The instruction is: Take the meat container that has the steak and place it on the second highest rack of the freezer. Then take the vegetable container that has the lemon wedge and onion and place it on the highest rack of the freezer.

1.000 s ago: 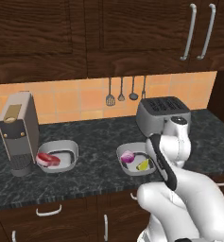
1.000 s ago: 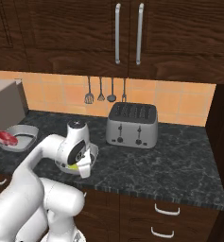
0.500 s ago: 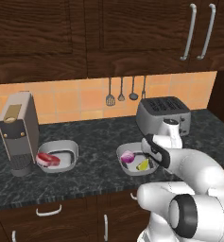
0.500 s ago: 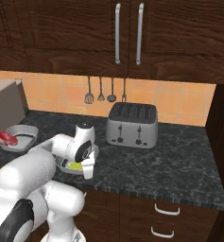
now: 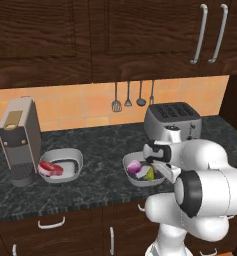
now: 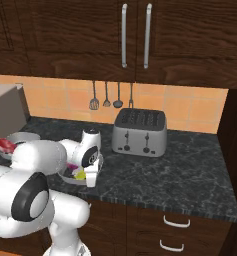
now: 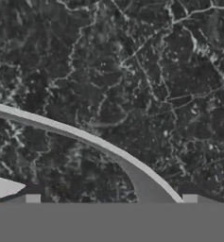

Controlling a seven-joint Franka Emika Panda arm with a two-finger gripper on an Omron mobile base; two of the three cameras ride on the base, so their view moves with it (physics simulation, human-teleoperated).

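Two containers sat on the surface [image 5: 100, 145]: the steak [image 5: 51, 168] container at left, the lemon wedge [image 5: 150, 173] and onion [image 5: 134, 166] container under the pincer [image 6: 91, 176]. The pincer was spread open; its position suited a rim grasp.

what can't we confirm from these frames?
- Vegetable container: right side behind the arm in left base view.
- Steak: partly hidden by the arm in right base view.
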